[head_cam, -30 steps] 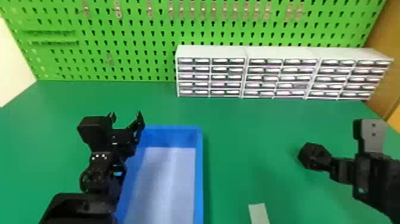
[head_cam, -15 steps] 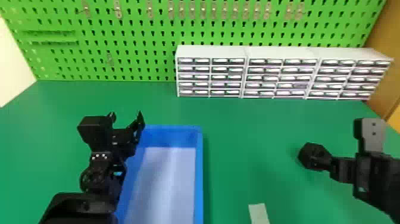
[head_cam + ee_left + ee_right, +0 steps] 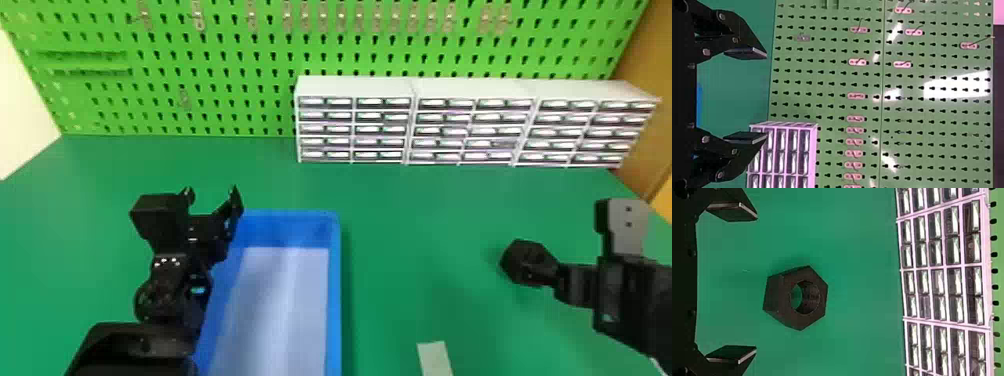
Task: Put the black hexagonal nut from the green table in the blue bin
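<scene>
In the head view my right gripper is at the right, overlapping the near side of the black hexagonal nut on the green table. In the right wrist view my right gripper stands open, and the nut lies just beyond its fingertips with its hole visible, not gripped. The blue bin is left of centre in the head view. At the bin's left edge, my left gripper is raised and open; the left wrist view also has the left gripper with nothing between its fingers.
White drawer units stand along the back of the table, before a green pegboard with metal hooks. A pale strip lies at the near edge, between the bin and the right arm.
</scene>
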`<action>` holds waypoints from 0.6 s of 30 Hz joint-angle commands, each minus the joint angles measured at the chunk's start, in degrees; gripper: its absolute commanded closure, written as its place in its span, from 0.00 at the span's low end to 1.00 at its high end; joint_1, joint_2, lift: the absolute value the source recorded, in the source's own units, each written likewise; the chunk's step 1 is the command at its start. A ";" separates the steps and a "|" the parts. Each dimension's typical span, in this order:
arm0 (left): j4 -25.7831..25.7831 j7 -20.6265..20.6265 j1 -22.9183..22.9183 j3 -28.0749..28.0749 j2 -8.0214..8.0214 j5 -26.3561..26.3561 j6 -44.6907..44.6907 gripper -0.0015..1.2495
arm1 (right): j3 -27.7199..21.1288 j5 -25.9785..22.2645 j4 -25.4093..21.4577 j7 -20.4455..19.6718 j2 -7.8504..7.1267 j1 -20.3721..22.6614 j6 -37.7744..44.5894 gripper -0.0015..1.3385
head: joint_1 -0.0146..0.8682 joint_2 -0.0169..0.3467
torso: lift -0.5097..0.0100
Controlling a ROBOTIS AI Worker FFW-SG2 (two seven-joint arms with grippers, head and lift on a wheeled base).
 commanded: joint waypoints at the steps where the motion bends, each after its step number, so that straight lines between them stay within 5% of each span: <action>1: 0.00 0.00 0.01 0.08 0.00 0.08 0.00 0.41 | -0.07 -0.22 0.54 0.00 -0.07 -0.37 0.05 0.09 | 0.76 0.20 | 0.80; 18: 0.00 0.00 0.01 0.08 0.00 0.08 0.00 0.41 | 0.89 -3.56 5.90 0.00 -2.71 -4.50 1.72 0.09 | 0.76 0.20 | 0.80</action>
